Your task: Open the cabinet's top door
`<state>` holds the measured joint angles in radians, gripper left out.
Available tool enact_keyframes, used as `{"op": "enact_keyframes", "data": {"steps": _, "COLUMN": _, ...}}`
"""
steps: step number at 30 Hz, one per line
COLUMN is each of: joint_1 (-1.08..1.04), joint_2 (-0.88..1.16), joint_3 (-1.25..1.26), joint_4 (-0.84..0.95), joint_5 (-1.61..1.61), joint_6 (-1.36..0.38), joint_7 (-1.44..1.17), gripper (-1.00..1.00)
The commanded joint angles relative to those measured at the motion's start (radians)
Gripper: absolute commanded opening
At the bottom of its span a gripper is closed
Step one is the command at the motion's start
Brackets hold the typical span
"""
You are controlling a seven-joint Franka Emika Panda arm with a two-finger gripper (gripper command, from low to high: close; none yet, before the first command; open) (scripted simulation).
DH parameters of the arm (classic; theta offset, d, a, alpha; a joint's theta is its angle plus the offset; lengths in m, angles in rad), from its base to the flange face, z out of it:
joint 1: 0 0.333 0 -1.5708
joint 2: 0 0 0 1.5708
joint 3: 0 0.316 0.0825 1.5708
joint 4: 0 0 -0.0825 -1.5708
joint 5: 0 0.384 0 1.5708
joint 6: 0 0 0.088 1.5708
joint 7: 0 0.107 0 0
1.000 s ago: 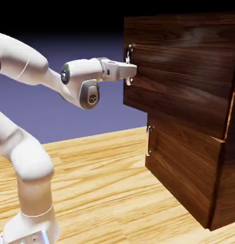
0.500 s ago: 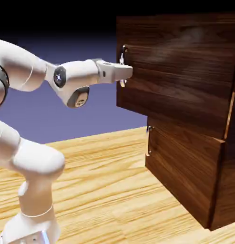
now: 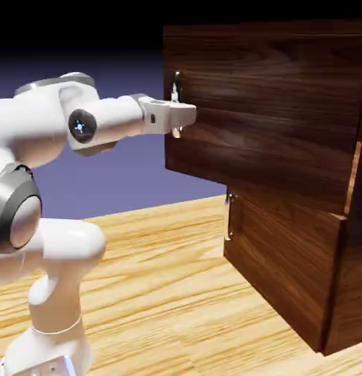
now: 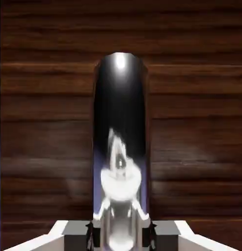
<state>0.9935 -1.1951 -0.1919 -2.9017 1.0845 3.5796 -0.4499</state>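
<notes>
Blue-violet backdrop behind tool (image 3: 176, 111) pinching top door (image 3: 272, 117) handle (image 4: 121, 147); no legible writing.

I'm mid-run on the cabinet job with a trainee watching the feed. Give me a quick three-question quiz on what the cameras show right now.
1. True or false: the end effector is shut on the top door's handle.
2. Which door stands swung out from the cabinet? A) the top door B) the lower door C) both
3. Fill in: in the hand view, the shiny bar between the fingertips runs ____ up the picture, against dark wood grain.

Key: 1 true. 2 A; its handle edge sits out past the lower door, which lies flush. 3 straight.
</notes>
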Motion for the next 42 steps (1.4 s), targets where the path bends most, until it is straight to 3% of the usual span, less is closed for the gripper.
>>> {"op": "enact_keyframes", "data": {"steps": 1, "joint_1": -0.034, "joint_2": -0.024, "joint_3": 0.016, "joint_4": -0.007, "joint_5": 0.021, "joint_6": -0.043, "joint_7": -0.014, "gripper": -1.0}}
{"op": "enact_keyframes", "data": {"steps": 13, "joint_1": -0.438, "joint_2": -0.272, "joint_3": 0.077, "joint_4": -0.088, "joint_5": -0.007, "joint_6": -0.565, "joint_7": 0.046, "gripper": -1.0}}
{"op": "enact_keyframes", "data": {"steps": 25, "joint_1": -0.721, "joint_2": -0.51, "joint_3": -0.18, "joint_4": -0.098, "joint_5": -0.264, "joint_6": -1.087, "joint_7": 0.115, "gripper": -1.0}}
{"op": "enact_keyframes", "data": {"steps": 34, "joint_1": -0.81, "joint_2": -0.547, "joint_3": -0.489, "joint_4": 0.035, "joint_5": -0.482, "joint_6": -1.478, "joint_7": 0.11, "gripper": -1.0}}
{"op": "enact_keyframes", "data": {"steps": 42, "joint_1": -0.709, "joint_2": -0.504, "joint_3": -0.714, "joint_4": 0.29, "joint_5": -0.637, "joint_6": -1.821, "joint_7": 0.106, "gripper": -1.0}}
